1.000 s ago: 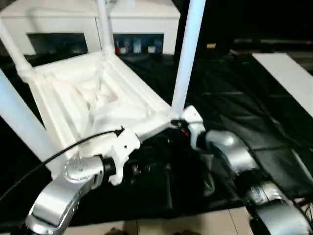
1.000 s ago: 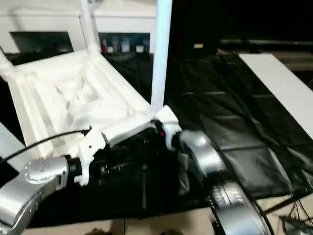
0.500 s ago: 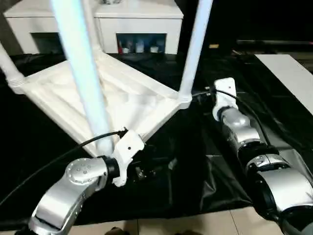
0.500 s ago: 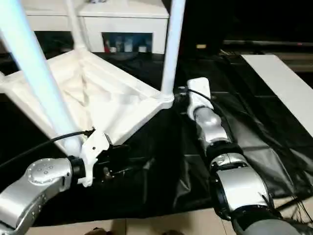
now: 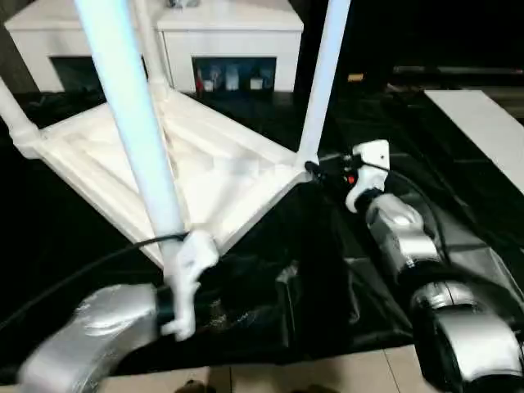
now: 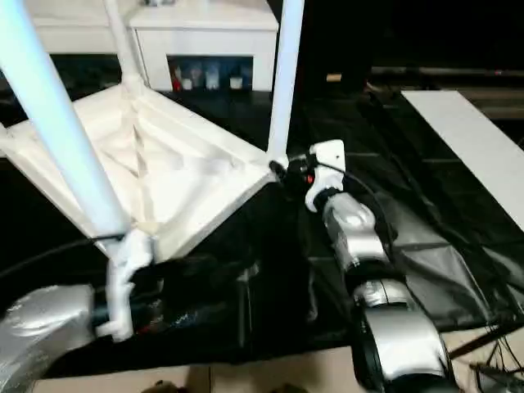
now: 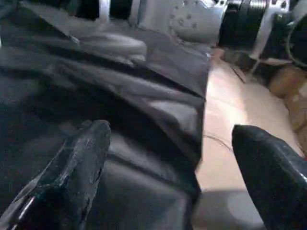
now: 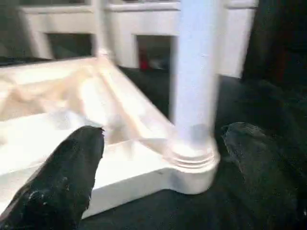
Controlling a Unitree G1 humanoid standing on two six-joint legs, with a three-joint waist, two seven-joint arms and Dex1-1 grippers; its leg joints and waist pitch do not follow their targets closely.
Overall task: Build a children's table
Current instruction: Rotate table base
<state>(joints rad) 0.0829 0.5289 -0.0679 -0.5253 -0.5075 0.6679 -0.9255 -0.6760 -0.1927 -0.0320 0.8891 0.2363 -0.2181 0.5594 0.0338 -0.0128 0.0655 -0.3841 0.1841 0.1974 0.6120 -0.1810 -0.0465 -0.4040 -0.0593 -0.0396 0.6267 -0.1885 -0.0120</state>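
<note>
The children's table [image 5: 188,176] lies upside down on the black sheet [image 5: 385,246], ribbed underside up, with legs seated in its corner sockets and rising out of frame. Change over the last second: the table lay flat at a different angle on the sheet with both grippers under its near edge; it has now been turned counterclockwise, still flat, and the arms have drawn clear. Judgement: the legs appear fitted, so the remaining step is probably checking their seating or turning the table upright. Left to right: the left gripper [image 7: 168,177], at about 7 o'clock in the head views, has withdrawn below the near corner; its two black fingers [image 7: 79,165] are spread wide with nothing between them, pointing down over the sheet and the tan floor [image 7: 235,124] beyond its edge. The near leg [image 5: 135,135] stands just above that wrist. The right gripper [image 8: 163,167], at about 3 o'clock from the table's centre, has pulled back from under the right corner and now faces it level; its fingers [image 8: 72,167] are wide apart and straddle the right corner leg [image 8: 194,76] and socket without touching. A white cabinet [image 5: 229,41] stands at 12 o'clock behind.
</note>
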